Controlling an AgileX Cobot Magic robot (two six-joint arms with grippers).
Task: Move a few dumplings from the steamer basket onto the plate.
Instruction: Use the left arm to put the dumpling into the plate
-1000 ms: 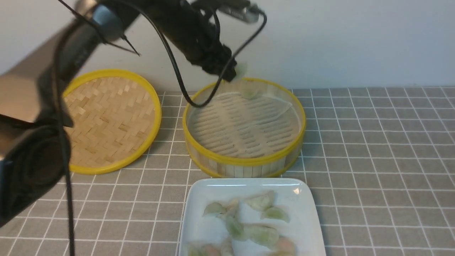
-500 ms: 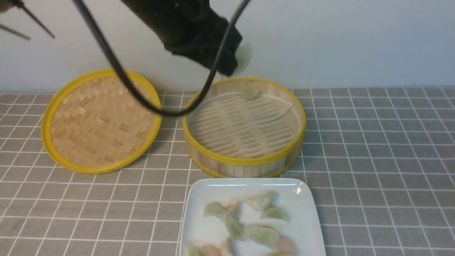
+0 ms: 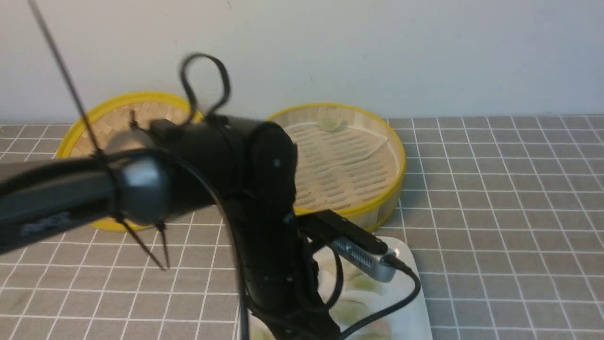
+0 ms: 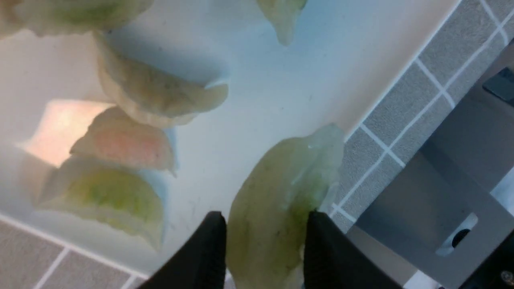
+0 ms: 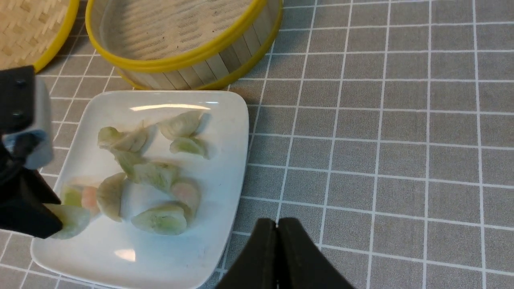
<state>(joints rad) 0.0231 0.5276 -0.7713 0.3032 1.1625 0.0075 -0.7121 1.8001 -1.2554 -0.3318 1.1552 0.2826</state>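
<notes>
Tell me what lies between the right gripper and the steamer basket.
The plate, holding several dumplings, lies between the shut right gripper and the steamer basket, on the grey checked cloth. The right wrist view shows this.

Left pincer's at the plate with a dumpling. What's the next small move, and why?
Probably nudge the left pincer toward the middle of the glossy white square plate before releasing: it holds a pale green crescent dumpling at the plate's rim, its tip over the grey checked cloth in the left wrist view.

Front camera high, slanted down; wrist cameras downward, left closest, only left over plate [image 5: 229, 132]
</notes>
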